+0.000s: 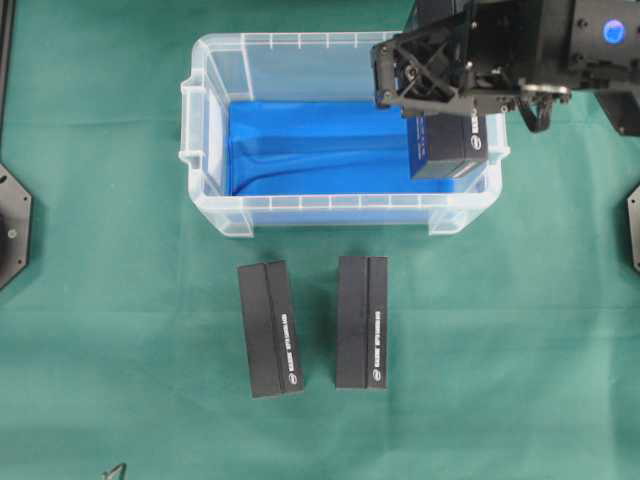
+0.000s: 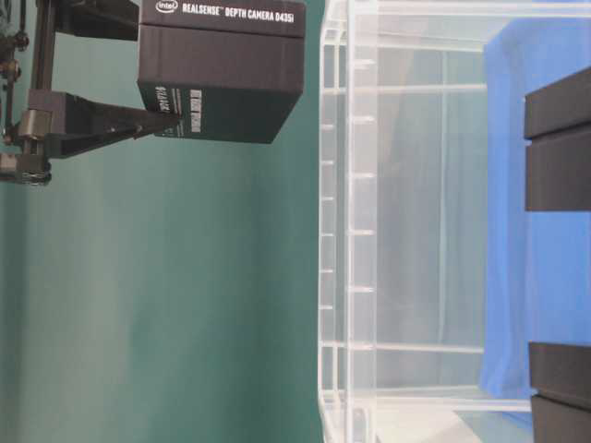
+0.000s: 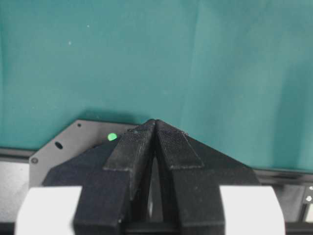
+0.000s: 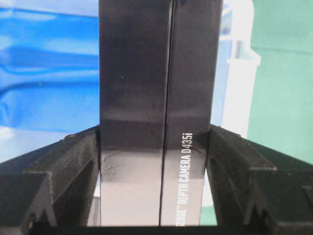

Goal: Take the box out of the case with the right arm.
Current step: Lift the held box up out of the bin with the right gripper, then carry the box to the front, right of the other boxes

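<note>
The clear case with its blue lining sits at the back of the green table. My right gripper hangs over the case's right end, shut on a black box marked "Depth Camera D435i". In the table-level view the box is clear of the case's rim, with one finger on its side. In the right wrist view the box fills the gap between both fingers. The left gripper is shut on nothing, its tips touching over bare table.
Two more black boxes lie side by side on the cloth in front of the case, one to the left and one to the right. A dark arm base plate sits at the left edge.
</note>
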You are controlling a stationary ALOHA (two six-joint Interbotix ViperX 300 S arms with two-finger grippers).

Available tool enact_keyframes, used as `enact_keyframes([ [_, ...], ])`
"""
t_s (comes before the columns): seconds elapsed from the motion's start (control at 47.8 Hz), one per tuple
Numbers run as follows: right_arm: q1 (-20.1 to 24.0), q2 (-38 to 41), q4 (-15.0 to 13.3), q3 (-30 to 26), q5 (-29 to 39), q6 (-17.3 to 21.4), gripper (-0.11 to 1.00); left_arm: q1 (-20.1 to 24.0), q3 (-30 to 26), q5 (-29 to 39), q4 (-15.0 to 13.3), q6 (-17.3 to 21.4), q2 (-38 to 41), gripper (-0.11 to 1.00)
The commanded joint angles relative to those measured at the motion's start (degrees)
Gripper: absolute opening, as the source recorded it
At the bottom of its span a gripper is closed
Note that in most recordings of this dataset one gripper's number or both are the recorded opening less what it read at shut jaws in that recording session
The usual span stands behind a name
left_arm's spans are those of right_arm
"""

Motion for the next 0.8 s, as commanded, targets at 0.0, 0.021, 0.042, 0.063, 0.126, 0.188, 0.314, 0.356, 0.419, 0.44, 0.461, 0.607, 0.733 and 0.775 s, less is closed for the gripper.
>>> enact_keyframes([
  [0.0, 1.3, -2.4, 0.0, -1.7, 0.1, 0.1, 0.65, 0.3, -0.4, -0.3, 0.2, 0.0, 0.2, 0.0],
  [0.021, 1.6, -2.4, 0.1, -1.7, 0.1, 0.2, 0.65, 0.3, -0.3, -0.3, 0.2, 0.0, 0.2, 0.0],
  [0.042, 1.9, -2.4, 0.1, -1.7, 0.1, 0.4, 0.65, 0.3, -0.2, -0.3, 0.2, 0.0, 0.2, 0.0],
  [0.063, 2.2, -2.4, 0.1, -1.7, 0.1, 0.4, 0.65, 0.3, -0.1, -0.3, 0.2, 0.0, 0.2, 0.0],
  [0.126, 3.3, -2.4, 0.1, -1.7, 0.2, 1.1, 0.65, 0.3, 0.0, -0.3, 0.2, 0.0, 0.3, 0.0],
  [0.188, 4.7, -2.4, 0.1, -1.7, 0.5, 2.6, 0.65, 0.3, 0.0, -0.3, 0.2, 0.0, 0.3, 0.0],
  [0.314, 7.7, -2.4, 0.1, -1.7, 1.5, 5.1, 0.65, 0.3, 0.0, -0.3, 0.2, 0.0, 0.2, 0.0],
  [0.356, 8.8, -2.4, 0.1, -1.7, 1.8, 6.2, 0.65, 0.3, 0.0, -0.3, 0.3, 0.0, 0.2, 0.0],
  [0.419, 10.9, -2.4, 0.1, -1.7, 2.1, 8.0, 0.65, 0.3, 0.0, -0.3, 0.2, 0.0, 0.1, 0.0],
  [0.44, 11.4, -2.4, 0.1, -1.7, 2.2, 8.5, 0.65, 0.3, 0.1, -0.3, 0.2, 0.0, 0.1, 0.0],
  [0.461, 12.0, -2.4, 0.1, -1.7, 2.3, 9.1, 0.65, 0.3, 0.1, -0.3, 0.2, 0.0, 0.1, 0.0],
  [0.607, 16.3, -2.3, 0.1, -1.7, 3.3, 12.9, 0.65, 0.3, 0.2, -0.3, 0.3, 0.1, 0.1, 0.0],
  [0.733, 20.1, -2.3, 0.1, -1.8, 4.9, 16.4, 0.65, 0.3, 0.1, -0.3, 0.2, 0.0, 0.1, 0.0],
  [0.775, 21.2, -2.4, 0.1, -1.8, 5.4, 17.6, 0.65, 0.3, 0.2, -0.3, 0.2, 0.0, 0.1, 0.0],
])
